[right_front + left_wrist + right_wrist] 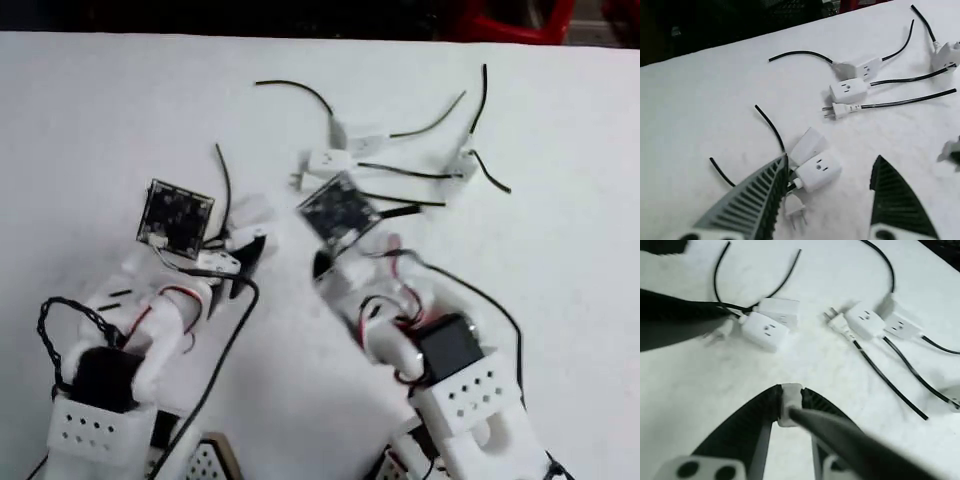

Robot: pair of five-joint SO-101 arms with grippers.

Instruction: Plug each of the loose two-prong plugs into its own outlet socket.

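My left gripper (pixel 832 160) stands open low over the table, near the left of centre in the high view (pixel 240 260). Between its fingers lies a white outlet socket (pixel 817 172) with a second white socket (pixel 807 145) behind it, and a loose two-prong plug (pixel 797 210) beside the grey finger (pixel 765 195). My right gripper (pixel 790 407) is shut on a white plug (pixel 790 400) whose black cable rises over the fingers toward the wrist camera. It hovers (pixel 322 265) a short way from that socket pair (pixel 765 330). Farther off lie another loose plug (pixel 837 111) and two sockets (pixel 850 90).
Black cable stubs (pixel 295 90) curl across the far half of the white table (pixel 100 120). Another white socket (pixel 460 165) lies at the far right. The left arm's dark finger (pixel 670 320) reaches into the right wrist view. The table's far edge (pixel 200 35) meets a dark background.
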